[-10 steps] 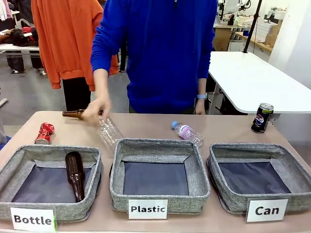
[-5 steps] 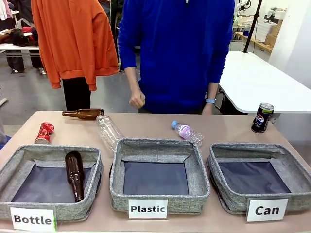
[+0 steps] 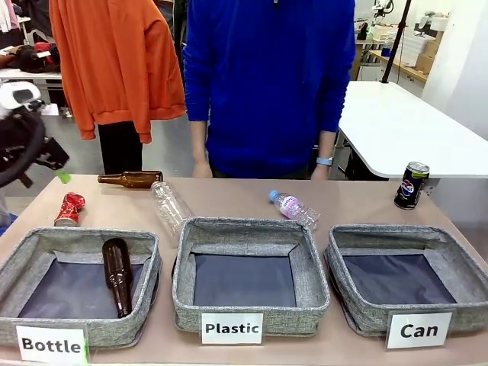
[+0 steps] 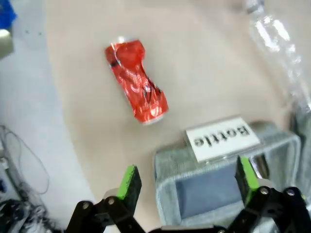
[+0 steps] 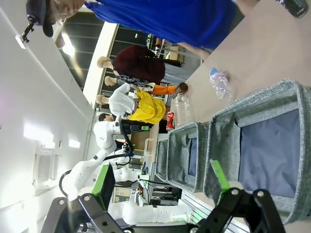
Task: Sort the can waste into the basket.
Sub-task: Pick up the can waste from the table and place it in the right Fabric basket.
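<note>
Left wrist view: the crushed red can [image 4: 137, 81] lies flat on the table [image 4: 204, 73], up and to the left of the left gripper [image 4: 187, 178]. Its green-padded fingers are spread wide and empty, hanging over a corner of the Bottle bin [image 4: 167, 162]. The can's long axis slants from upper left to lower right, askew to the gap between the fingers, so a wrist turn looks needed along with the reach.

Front view puts that can at the far left of the frame, well apart from the Can basket [image 3: 358, 314] at lower right. The dark can [image 3: 411, 185] stands upright just behind that basket. The right gripper [image 5: 163, 179] is also spread and empty, and that arm is probably the nearer one to it.
</note>
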### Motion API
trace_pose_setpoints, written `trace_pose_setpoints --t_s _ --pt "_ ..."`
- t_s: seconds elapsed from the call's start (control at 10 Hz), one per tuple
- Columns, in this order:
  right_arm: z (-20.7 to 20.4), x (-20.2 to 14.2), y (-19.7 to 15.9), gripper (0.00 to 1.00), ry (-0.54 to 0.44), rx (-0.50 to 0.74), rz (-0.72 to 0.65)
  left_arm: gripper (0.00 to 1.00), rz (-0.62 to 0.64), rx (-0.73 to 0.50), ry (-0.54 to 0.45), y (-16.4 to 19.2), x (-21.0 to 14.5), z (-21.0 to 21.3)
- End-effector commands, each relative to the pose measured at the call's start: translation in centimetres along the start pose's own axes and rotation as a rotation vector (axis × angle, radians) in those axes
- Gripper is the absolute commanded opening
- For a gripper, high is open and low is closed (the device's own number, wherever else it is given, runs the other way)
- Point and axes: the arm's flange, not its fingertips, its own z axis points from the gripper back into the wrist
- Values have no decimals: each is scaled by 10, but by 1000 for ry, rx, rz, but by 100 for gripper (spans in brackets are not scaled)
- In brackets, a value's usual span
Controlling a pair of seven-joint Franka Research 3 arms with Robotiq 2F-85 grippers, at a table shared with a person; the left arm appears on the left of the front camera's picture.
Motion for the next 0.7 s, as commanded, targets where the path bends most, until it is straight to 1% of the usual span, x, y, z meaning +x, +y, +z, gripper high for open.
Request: trace_pose_setpoints --t_s 0.0,0.1,0.2,0.4,0.5,0.6 --pt "-1 3 1 100 -16 24 27 100 49 39 -50 -9 17 -33" --pt "-1 3 1 100 -16 24 27 100 68 57 -58 -10 32 -48" --pt "-1 3 1 100 -16 24 27 100 110 97 -89 -8 48 -63" --pt "-1 3 1 100 -16 24 27 100 175 156 -102 -5 63 -93" --pt "-1 3 1 100 -16 24 27 100 250 191 -136 1 69 -103" --pt "-1 3 1 100 -16 24 27 100 301 207 -145 9 71 -110"
